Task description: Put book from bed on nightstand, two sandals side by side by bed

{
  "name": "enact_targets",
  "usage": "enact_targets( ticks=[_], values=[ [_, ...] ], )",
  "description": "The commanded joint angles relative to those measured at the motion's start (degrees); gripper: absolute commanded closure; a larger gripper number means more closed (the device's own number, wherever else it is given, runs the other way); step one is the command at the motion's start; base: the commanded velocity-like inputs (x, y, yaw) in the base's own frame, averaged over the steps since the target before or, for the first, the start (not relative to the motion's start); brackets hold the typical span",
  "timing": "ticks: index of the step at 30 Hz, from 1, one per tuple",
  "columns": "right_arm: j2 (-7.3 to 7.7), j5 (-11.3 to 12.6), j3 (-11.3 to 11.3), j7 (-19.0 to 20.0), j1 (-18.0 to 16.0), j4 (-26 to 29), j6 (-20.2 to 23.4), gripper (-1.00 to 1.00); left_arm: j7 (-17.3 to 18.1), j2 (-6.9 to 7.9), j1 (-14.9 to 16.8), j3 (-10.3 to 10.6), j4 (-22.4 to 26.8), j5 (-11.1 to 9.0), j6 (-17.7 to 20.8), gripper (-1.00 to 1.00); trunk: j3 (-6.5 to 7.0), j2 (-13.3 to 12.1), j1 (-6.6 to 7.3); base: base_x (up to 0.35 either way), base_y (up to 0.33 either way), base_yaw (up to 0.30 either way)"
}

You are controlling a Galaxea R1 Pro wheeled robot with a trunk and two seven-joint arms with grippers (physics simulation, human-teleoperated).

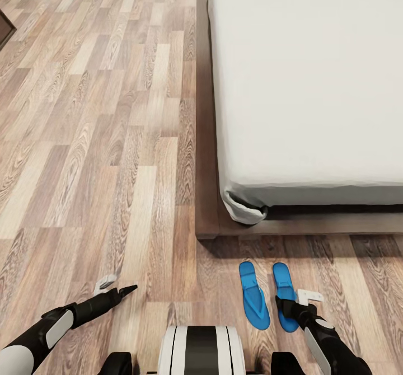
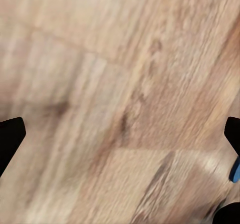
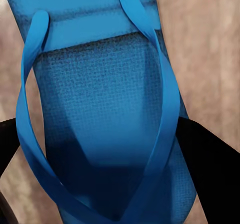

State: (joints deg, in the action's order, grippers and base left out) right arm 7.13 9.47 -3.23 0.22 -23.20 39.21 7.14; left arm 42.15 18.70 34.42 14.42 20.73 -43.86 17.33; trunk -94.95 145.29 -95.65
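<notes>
I have the right gripper (image 1: pixel 286 306) straddling one bright blue rubber flip-flop (image 3: pixel 107 108), jaws apart, aligning it beside its twin (image 1: pixel 253 296) near the dark wooden bed frame's (image 1: pixel 207 218) corner; left gripper (image 1: pixel 124 291) idles, jaws apart.

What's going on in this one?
The robot faces the foot corner of the bed. Two blue sandals lie side by side on the wood floor just off the bed frame. The right gripper is down at the right-hand sandal, its fingers either side of it. The left gripper hovers over bare floor.
</notes>
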Motion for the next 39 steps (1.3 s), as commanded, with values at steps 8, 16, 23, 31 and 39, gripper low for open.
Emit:
enact_targets(
  ticks=[8,16,23,31,39],
  values=[
    [-0.01,0.39,-0.11,0.05,0.0,0.25,-0.9,1.0,0.04,0.04,0.03,0.2,0.01,-0.57,0.6,-1.0,-0.69,0.05,-0.07,0.0,0.0,0.0],
    [-0.01,0.38,-0.11,0.05,0.0,0.25,-0.9,1.0,0.04,0.05,0.03,0.21,0.01,-0.57,0.6,-1.0,-1.13,0.08,-0.13,0.0,0.0,0.0],
    [-0.01,0.38,-0.11,0.05,0.0,0.25,-0.9,1.0,0.04,0.09,0.03,0.19,0.01,-0.58,0.6,-1.0,-1.13,0.08,-0.13,0.0,0.0,0.0],
    [-0.01,0.38,-0.11,0.05,0.0,0.25,-0.9,1.0,0.04,0.08,0.03,0.19,0.01,-0.58,0.6,-1.0,-1.13,0.08,-0.13,0.0,0.0,0.0],
    [-0.01,0.38,-0.11,0.05,0.0,0.25,-0.9,1.0,0.07,0.11,0.03,0.17,0.01,-0.6,0.6,-1.0,-1.13,0.08,-0.13,0.0,0.0,0.0]
  ],
)
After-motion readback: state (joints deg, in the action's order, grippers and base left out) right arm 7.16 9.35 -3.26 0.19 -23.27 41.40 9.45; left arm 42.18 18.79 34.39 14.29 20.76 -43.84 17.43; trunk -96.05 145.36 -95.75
